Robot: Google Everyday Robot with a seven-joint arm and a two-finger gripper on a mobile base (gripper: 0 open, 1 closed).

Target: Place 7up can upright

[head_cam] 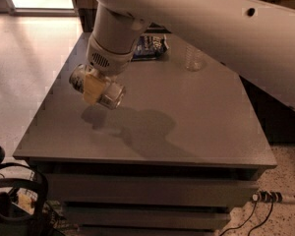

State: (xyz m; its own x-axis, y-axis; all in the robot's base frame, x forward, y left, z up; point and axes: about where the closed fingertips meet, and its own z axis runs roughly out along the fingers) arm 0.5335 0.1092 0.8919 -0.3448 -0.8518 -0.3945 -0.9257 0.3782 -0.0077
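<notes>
The gripper (94,91) hangs over the left front part of the worktop (201,127), its fingers (92,85) clamped across the middle of the 7up can (113,94). The can is in the air, apart from its shadow below. Its long axis is near level, with 1 silver end pointing front-right. Standing it up likely calls for a quarter wrist turn before lowering. Bare surface spreads beneath and rightward; the left edge is near, and the snack bag (150,45) and clear bottle (193,58) sit well apart behind.
</notes>
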